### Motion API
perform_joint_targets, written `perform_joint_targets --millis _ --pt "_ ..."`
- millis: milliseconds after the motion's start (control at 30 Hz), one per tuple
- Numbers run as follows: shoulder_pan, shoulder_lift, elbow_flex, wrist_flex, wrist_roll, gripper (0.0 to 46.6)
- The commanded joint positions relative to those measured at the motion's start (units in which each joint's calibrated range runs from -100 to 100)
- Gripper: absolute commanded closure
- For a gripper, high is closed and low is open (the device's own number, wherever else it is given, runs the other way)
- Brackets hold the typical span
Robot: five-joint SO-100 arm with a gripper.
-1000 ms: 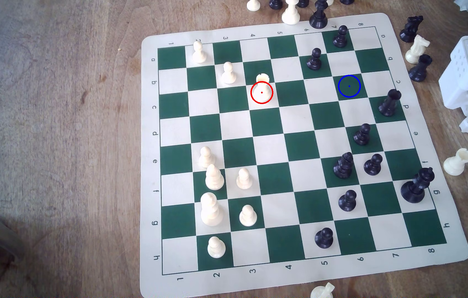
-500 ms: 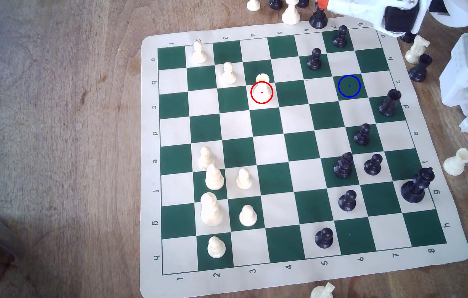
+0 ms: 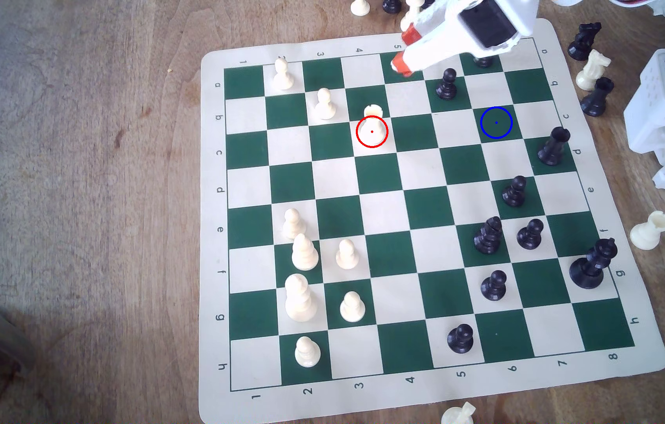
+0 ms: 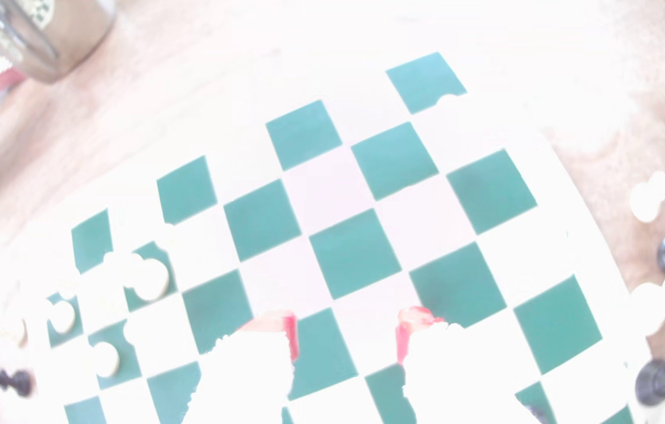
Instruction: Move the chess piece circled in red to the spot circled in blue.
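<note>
The green-and-white chessboard lies on a wooden table. The white arm reaches in over the board's far edge from the exterior view's right. Its gripper hangs above the far squares with red-tipped fingers spread apart, holding nothing, though the wrist view is badly washed out. The cream rook stands red-ringed, well left of the blue-ringed square.

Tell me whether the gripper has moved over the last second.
Yes. The gripper has swung in from the exterior view's right, past the black pawn, toward the white rook, which sits untouched in its red ring.
</note>
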Motion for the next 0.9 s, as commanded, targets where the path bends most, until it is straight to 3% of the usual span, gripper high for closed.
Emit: perform_joint_targets --millis 0,33,100,267,867 --pt "-0.4 9.6 -7.6 0.0 3.3 34.2" --pt "-0.7 13.2 -7.6 -0.5 4.6 34.0" --pt "-0.9 15.0 -7.6 -0.7 5.0 33.7" --pt "-0.7 19.5 -7.4 -6.6 4.0 30.1" --pt "1.9 26.8 -5.7 -15.1 4.0 30.3"
